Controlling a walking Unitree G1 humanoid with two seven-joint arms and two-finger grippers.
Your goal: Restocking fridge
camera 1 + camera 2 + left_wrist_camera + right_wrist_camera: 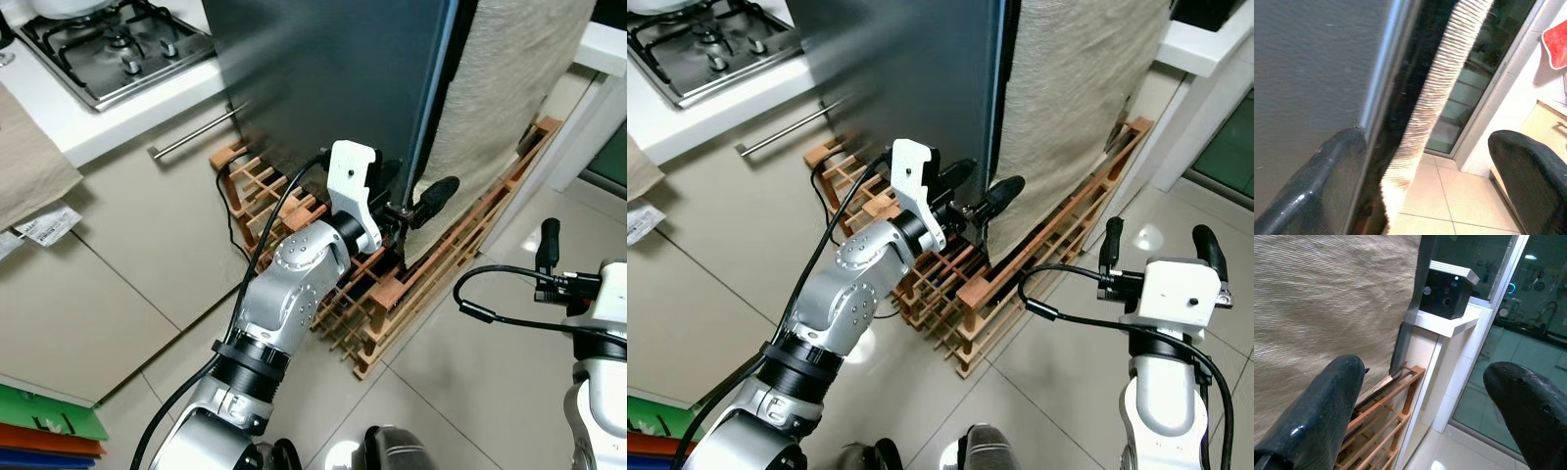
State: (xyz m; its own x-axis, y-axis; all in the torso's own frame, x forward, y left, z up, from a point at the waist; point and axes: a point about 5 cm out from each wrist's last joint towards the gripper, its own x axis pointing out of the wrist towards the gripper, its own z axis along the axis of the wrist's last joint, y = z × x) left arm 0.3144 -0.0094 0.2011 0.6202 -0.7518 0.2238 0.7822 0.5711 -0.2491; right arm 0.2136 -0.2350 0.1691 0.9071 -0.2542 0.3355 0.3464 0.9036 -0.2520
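Observation:
The fridge's dark grey door (333, 69) stands in front of me, its free edge (1386, 93) running down between the fingers of my left gripper (980, 188). That gripper is open, with one black finger (1327, 176) against the door's front face and the other finger (1533, 176) out past the edge, apart from it. A beige woven cloth (509, 69) hangs just beyond the edge. My right gripper (1157, 231) is held low at the right over the tiled floor, open, with nothing between its fingers.
A wooden slatted rack (392, 294) lies on the floor under the door and my left arm. A white counter with a gas hob (108, 44) and a drawer handle (196, 132) are at the left. A black box (1447, 289) rests on a white ledge.

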